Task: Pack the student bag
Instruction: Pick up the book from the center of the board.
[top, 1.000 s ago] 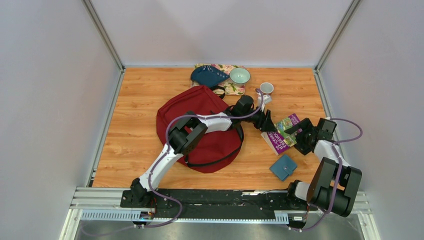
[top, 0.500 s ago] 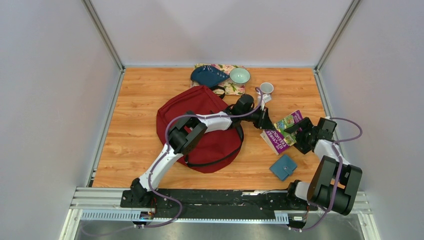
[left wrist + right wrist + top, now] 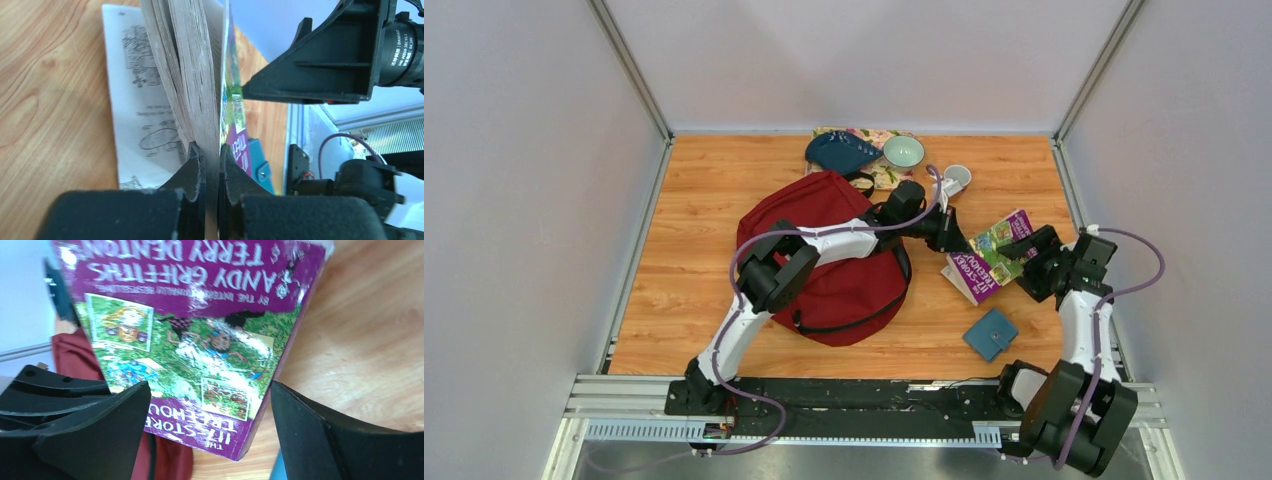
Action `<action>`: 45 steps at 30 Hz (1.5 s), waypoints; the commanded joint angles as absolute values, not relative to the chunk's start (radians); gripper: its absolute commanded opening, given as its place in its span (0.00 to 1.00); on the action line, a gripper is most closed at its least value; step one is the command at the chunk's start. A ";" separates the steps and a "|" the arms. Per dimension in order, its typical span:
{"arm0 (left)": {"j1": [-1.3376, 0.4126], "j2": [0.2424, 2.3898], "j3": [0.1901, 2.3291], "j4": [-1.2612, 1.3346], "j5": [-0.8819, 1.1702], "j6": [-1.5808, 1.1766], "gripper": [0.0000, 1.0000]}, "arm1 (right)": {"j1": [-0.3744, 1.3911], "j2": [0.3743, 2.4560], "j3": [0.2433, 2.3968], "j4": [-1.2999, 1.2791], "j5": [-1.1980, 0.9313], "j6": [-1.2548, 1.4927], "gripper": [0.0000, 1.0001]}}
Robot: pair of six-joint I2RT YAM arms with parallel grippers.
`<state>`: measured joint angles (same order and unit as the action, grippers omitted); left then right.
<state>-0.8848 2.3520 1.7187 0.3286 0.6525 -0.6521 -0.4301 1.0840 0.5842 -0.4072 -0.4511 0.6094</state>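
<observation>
Now the left pincer (image 3: 211, 150) pinches some pages of the book (image 3: 989, 255), the right pincer (image 3: 209, 387) gapes beside it; we should support the whole book before carrying it left to the student bag (image 3: 844, 290).

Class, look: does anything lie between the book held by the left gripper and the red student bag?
No object lies between the book and the student bag. Only the left arm itself stretches across the bag; its opening is not visible.
</observation>
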 commanded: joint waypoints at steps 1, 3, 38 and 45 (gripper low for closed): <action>-0.874 2.155 1.660 0.459 0.663 -0.709 0.00 | -0.452 0.967 0.666 -0.448 -0.569 0.609 0.92; -0.858 2.086 1.593 0.486 0.634 -0.719 0.00 | -0.453 0.925 0.660 -0.451 -0.590 0.623 0.92; -0.767 1.548 0.867 1.072 0.600 -1.011 0.00 | -0.031 0.876 0.529 0.133 -0.787 1.024 0.77; -0.765 1.552 0.861 1.077 0.626 -1.040 0.00 | -0.020 0.882 0.480 0.305 -0.814 1.114 0.19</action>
